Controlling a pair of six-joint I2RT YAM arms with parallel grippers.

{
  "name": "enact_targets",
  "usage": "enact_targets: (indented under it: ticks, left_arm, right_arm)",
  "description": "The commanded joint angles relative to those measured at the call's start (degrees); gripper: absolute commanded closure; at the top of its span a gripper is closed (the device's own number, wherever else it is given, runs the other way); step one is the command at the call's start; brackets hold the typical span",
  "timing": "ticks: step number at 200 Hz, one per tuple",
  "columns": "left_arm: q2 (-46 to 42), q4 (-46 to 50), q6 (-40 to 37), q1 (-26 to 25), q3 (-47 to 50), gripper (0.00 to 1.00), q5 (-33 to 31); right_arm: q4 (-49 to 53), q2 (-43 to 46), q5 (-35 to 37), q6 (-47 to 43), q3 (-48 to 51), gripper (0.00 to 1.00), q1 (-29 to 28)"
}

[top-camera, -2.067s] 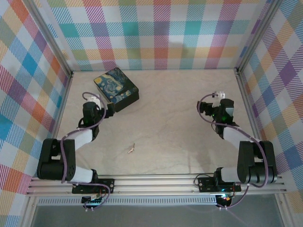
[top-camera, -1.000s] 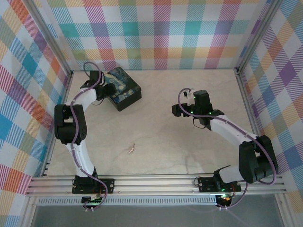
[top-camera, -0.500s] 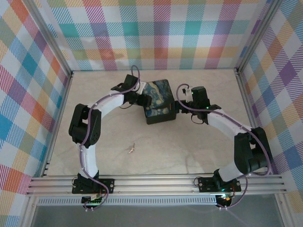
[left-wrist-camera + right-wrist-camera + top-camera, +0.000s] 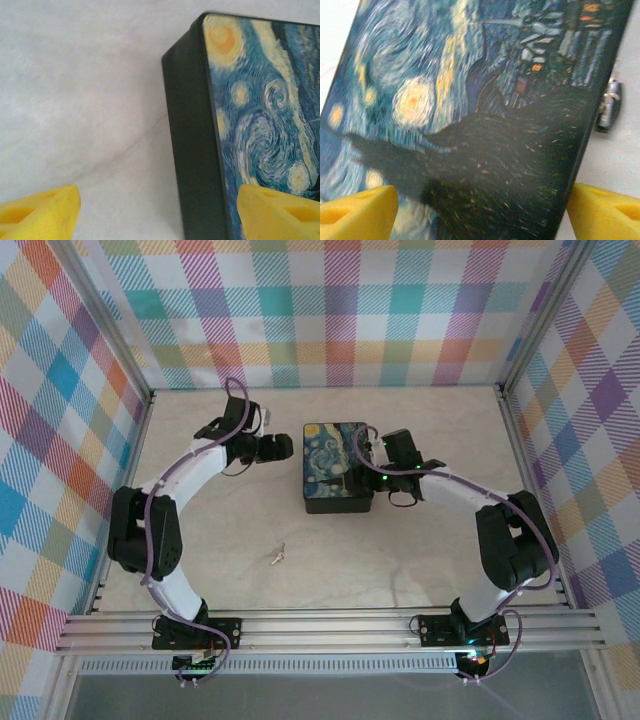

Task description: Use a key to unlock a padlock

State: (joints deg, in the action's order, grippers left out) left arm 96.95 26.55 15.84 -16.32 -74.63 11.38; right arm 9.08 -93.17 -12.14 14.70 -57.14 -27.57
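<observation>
Two arms arc in from either side toward the painted box (image 4: pixel 335 465).
Left gripper (image 4: pixel 157 205) open at its left edge; key (image 4: pixel 278 556) lies nearer on the table (image 4: pixel 420 560); right gripper (image 4: pixel 482 207) open over its right side, padlock (image 4: pixel 609 106) hanging on the box's side.

Top view: box (image 4: pixel 330 485) sits on table (image 4: pixel 420 550), centre-rear. L gripper (image 4: pixel 286 448) at box's 10 o'clock, just beside its wall. R gripper (image 4: pixel 366 462) at box's 3 o'clock, over lid edge. Key (image 4: pixel 278 556) on table at box's 7 o'clock, well apart from box and both grippers. L wrist view: box corner btwn spread fingers (image 4: pixel 40 210), one over table, other over lid. R wrist view: padlock (image 4: pixel 609 106) hanging on box's side wall, frame's 2 o'clock.
</observation>
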Motion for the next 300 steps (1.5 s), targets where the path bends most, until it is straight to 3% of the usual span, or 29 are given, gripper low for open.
enact_targets:
  ticks: [1,50,81,108,126,145,178,230,257,300]
  left_arm:
    - [-3.1,6.3,11.3,0.8,5.2,0.19,-6.5]
    - [-14.9,7.5,20.0,0.8,20.1,0.19,-13.8]
    - [-23.5,9.7,18.8,0.9,24.6,0.18,-15.7]
    - [-27.5,10.7,17.9,0.7,26.1,0.18,-13.8]
    - [-29.1,12.2,17.5,0.0,26.4,0.18,-14.7]
    - [-30.5,12.6,17.7,-0.1,26.6,0.17,-15.6]
    - [-29.2,12.9,18.9,1.0,22.6,0.16,-15.2]
    - [-27.9,12.4,18.4,2.2,21.3,0.16,-14.0]
    - [-27.4,12.6,18.0,2.6,21.3,0.16,-14.1]
    - [-27.7,14.5,15.0,2.9,20.2,0.16,-13.3]
  right_arm:
    - [-2.2,-1.2,-2.4,5.1,-0.6,0.14,-6.4]
    - [-5.1,-9.1,-2.0,10.1,-11.1,0.15,-20.5]
    - [-4.1,-5.8,0.7,9.9,-9.0,0.15,-21.3]
    - [-0.3,0.2,-0.4,8.3,-6.1,0.16,-21.3]
    - [1.3,3.0,-2.0,7.5,-2.8,0.23,-21.4]
    - [1.0,3.6,-3.0,8.6,1.3,0.37,-22.4]
    - [-4.0,0.9,0.4,19.0,4.8,0.56,-27.1]
    - [-11.3,-5.6,5.4,34.5,2.8,0.55,-36.3]
    - [-14.2,-7.8,8.4,42.6,3.1,0.53,-38.1]
    - [-25.7,-13.7,5.9,51.4,4.9,0.53,-38.4]
